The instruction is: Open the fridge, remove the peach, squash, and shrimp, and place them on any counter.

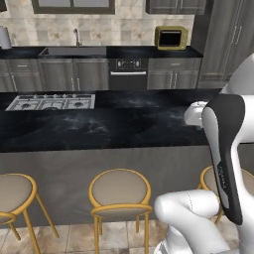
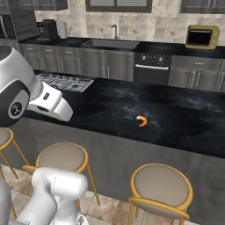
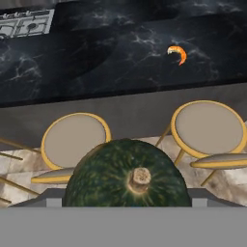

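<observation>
Squash, the dark green round squash point(image 3: 128, 176) with a tan stem, sits between my end effector's jaws, which stand wide around its broad body, so I judge it clamped. It hangs over the tan round stools with yellow frames point(image 3: 74, 139), short of the glossy black marble-look table point(image 3: 120, 58). The curved orange shrimp point(image 3: 178, 54) already lies on that table, toward its right. My worry: releasing here would drop the squash onto a stool or the floor. Being round, it could also roll off the near edge, or knock the shrimp, if set down carelessly.
</observation>
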{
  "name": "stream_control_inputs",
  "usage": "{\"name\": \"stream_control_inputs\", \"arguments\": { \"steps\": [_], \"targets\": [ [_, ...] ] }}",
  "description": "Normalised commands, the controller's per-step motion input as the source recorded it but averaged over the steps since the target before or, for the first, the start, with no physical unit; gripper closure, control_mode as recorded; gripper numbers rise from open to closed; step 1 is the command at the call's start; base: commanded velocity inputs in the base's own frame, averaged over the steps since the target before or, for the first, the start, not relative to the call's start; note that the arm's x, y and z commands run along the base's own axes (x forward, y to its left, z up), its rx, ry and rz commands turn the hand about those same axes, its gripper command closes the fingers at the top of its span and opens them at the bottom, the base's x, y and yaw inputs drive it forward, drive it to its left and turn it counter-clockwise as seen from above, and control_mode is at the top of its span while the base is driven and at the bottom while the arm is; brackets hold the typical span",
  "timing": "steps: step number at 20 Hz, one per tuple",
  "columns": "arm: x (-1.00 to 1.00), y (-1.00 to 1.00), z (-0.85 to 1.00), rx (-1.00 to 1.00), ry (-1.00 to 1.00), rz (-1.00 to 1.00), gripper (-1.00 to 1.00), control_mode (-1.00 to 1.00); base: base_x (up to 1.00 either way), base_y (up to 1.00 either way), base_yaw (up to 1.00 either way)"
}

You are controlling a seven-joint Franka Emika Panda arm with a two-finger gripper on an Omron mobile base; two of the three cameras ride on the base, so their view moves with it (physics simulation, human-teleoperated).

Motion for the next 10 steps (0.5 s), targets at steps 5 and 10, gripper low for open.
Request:
{"name": "stream_control_inputs", "arguments": {
  "steps": [5,10],
  "targets": [
    [0.23,0.00,0.00,0.00,0.07,0.00,1.00,-1.00,0.22,0.00,0.00],
    [0.76,-0.01,-0.01,0.00,0.13,0.00,1.00,-1.00,0.00,0.00,0.00]
  ]
}}
